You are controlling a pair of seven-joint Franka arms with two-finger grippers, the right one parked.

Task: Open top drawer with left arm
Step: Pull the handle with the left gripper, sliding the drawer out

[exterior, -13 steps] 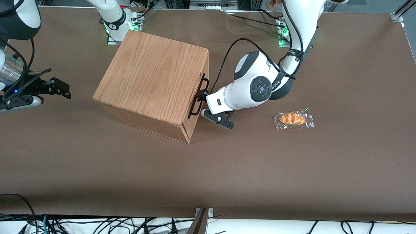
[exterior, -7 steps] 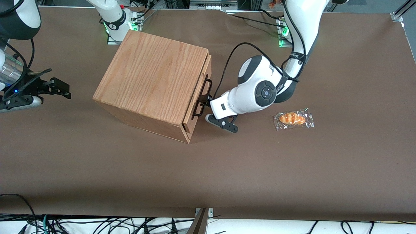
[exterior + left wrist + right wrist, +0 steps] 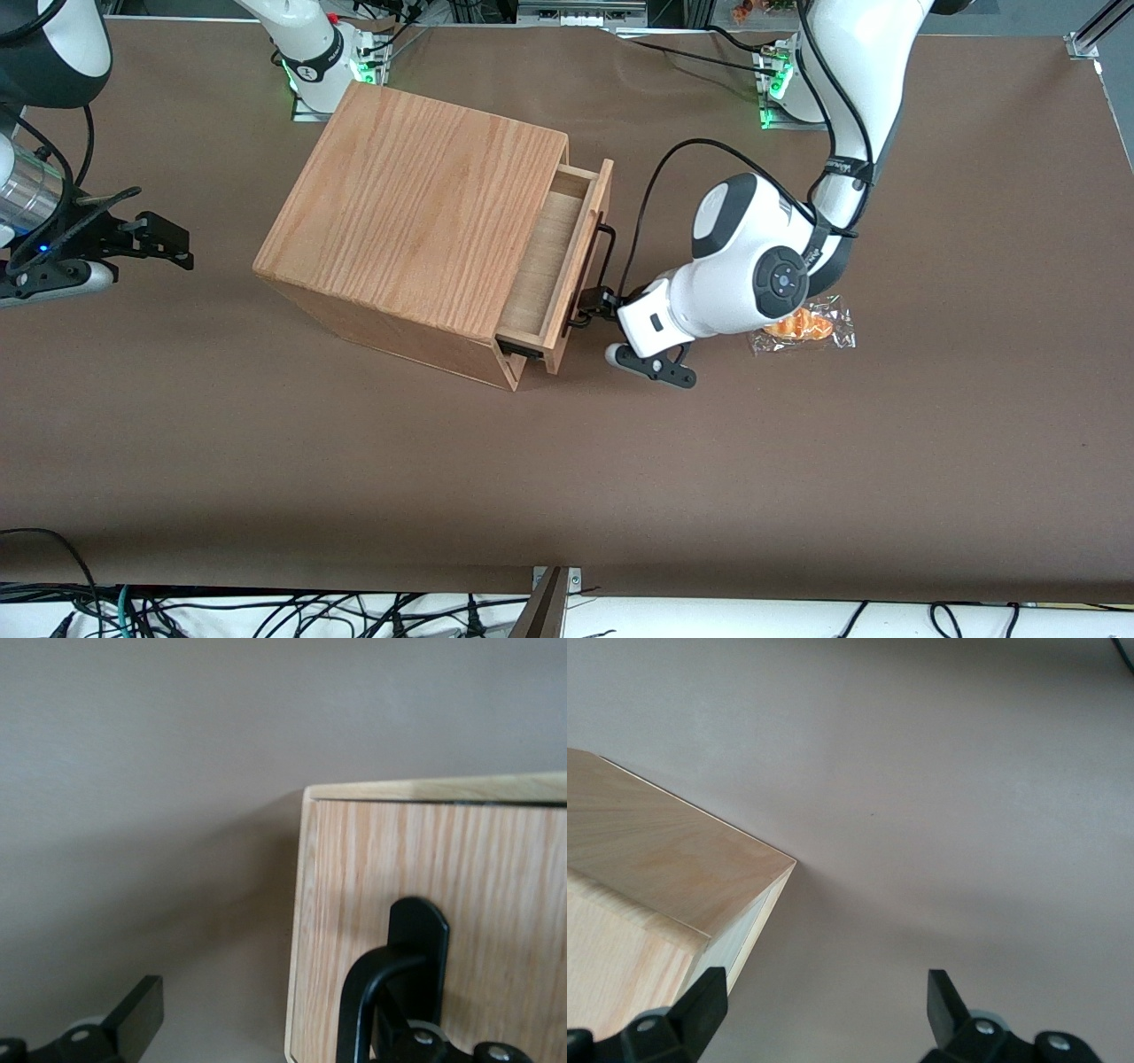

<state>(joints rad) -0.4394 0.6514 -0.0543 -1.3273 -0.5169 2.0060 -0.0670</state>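
Observation:
The top drawer (image 3: 547, 257) stands partly pulled out of the oak cabinet (image 3: 416, 204), its pale floor showing. Its thin black bar handle (image 3: 606, 262) runs along the wood front (image 3: 425, 868). The left arm (image 3: 753, 275) reaches in from the working arm's end, and its black gripper (image 3: 595, 310) is at the end of the handle nearer the front camera. In the left wrist view the gripper (image 3: 279, 1032) is open: one finger (image 3: 133, 1019) hangs over the table, the other (image 3: 425, 1041) sits between the handle (image 3: 359, 1001) and the drawer front.
A wrapped bread roll (image 3: 811, 326) lies on the brown table (image 3: 567, 478) just under the left arm's elbow, toward the working arm's end. The cabinet sits at an angle in the middle of the table.
The drawer has slid out from shut to partly open. The left gripper and arm moved with the handle, away from the cabinet and toward the bread roll.

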